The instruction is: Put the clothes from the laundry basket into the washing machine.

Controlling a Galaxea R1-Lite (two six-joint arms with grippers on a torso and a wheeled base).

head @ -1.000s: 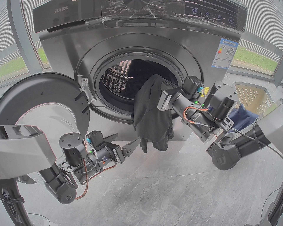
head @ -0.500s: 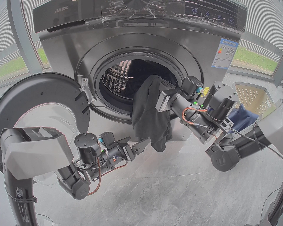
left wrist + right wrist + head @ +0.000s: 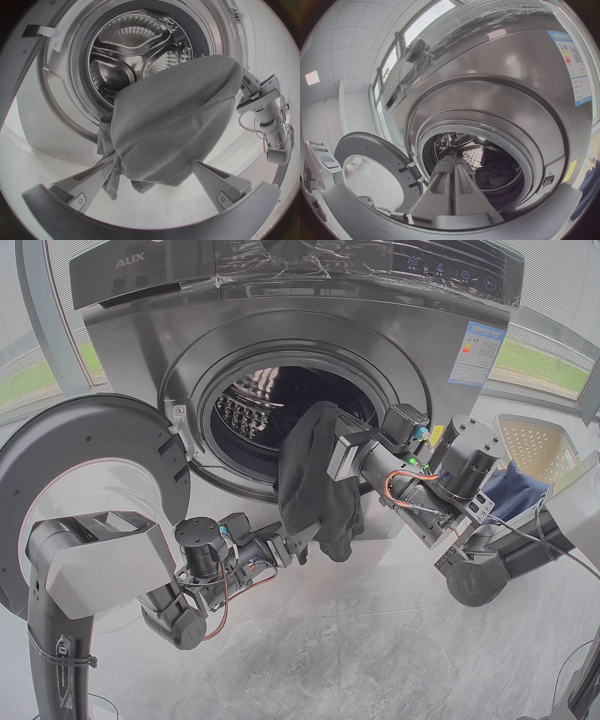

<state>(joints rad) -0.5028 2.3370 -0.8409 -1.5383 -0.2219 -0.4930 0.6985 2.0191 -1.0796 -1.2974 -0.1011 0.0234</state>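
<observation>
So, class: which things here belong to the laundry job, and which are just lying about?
Job: black garment, washing machine, open door, laundry basket, blue garment, left end effector, right end effector.
Lying about: label sticker, plastic film.

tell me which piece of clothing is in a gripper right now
The black garment, pinched in the right gripper and hanging before the drum opening. The blue garment lies in the basket; another dark piece lies inside the drum.

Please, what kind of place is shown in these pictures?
Probably a laundry area: a grey metal front-loading washing machine with its round door open, a pale perforated plastic laundry basket beside it, and a black cloth garment held at the drum's mouth.
</observation>
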